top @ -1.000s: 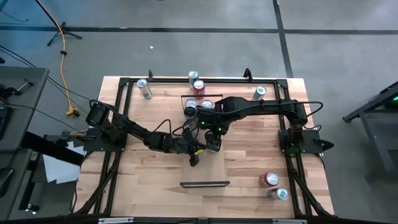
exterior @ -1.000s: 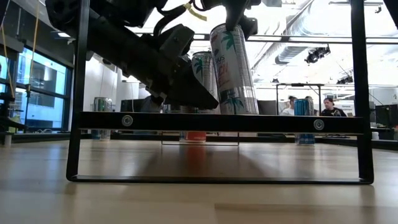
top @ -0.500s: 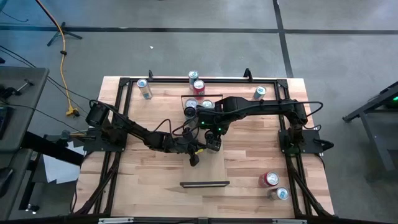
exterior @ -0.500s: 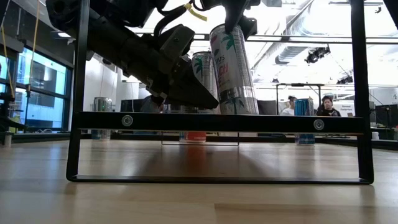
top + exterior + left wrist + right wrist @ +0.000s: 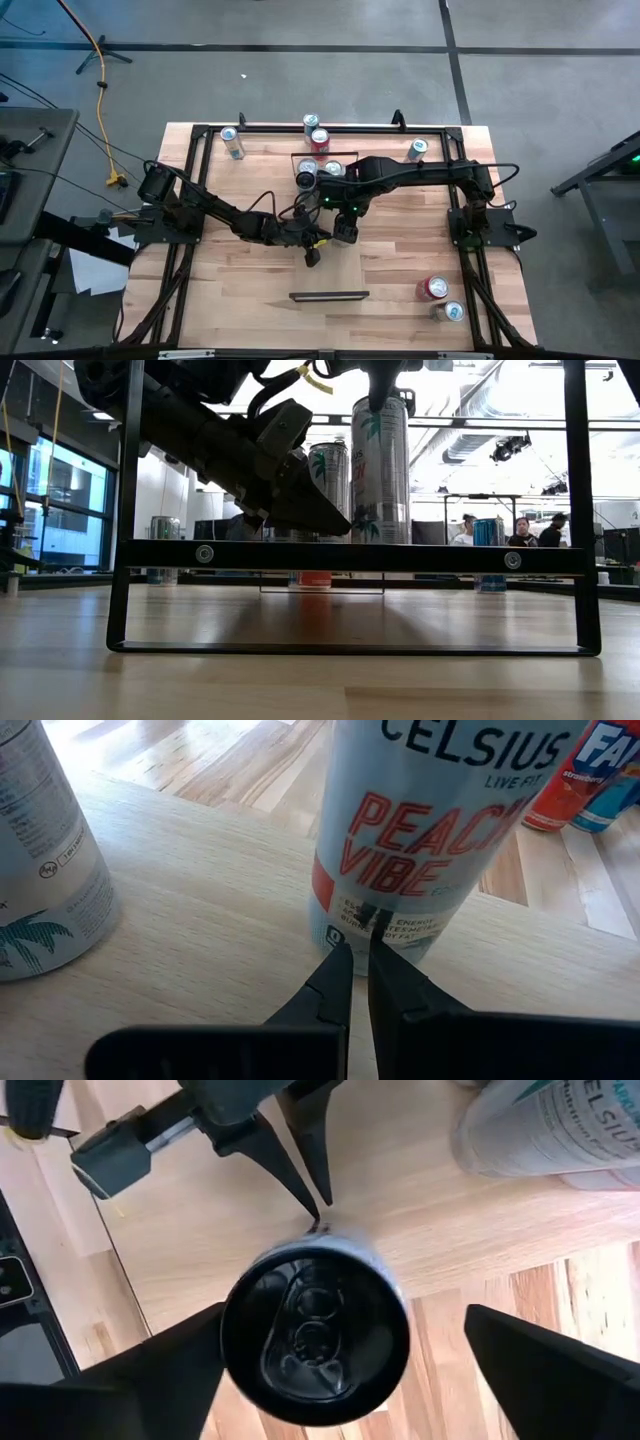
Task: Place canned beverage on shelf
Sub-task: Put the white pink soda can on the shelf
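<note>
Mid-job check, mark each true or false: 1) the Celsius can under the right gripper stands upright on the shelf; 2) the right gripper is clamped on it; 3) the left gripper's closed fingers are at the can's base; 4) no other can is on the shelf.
1) True: the Celsius can stands upright on the shelf.
2) False: the right gripper is open, its fingers clear of the can.
3) True: the left gripper, shut, has its tips at the can's base.
4) False: a second can also stands on the shelf.
</note>
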Robot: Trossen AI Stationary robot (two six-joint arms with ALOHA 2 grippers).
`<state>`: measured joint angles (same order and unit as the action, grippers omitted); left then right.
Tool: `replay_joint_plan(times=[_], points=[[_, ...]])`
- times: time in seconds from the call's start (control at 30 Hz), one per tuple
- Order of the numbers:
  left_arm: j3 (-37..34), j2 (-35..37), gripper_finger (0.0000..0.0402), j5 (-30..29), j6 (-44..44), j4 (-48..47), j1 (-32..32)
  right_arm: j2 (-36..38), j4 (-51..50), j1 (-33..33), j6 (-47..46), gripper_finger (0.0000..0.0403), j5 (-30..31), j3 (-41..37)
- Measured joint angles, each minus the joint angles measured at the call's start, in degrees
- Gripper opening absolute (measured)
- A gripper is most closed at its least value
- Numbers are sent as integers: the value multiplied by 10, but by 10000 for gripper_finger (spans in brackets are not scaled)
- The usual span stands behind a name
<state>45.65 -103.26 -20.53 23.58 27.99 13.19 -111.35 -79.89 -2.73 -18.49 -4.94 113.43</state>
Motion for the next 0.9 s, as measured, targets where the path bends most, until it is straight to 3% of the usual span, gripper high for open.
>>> replay_joint_plan(times=[0.23,0.37,0.53,0.9], points=[[0,0,0,10,-2,-31,0,0,3,0,5,391,-2,0],[0,16,0,48,-17,-87,0,2,-2,2,23,392,-13,10],[-1,52,0,50,-18,-152,0,3,-4,2,49,392,-13,51],[-1,241,0,48,-81,-333,0,5,-88,2,70,392,52,210]])
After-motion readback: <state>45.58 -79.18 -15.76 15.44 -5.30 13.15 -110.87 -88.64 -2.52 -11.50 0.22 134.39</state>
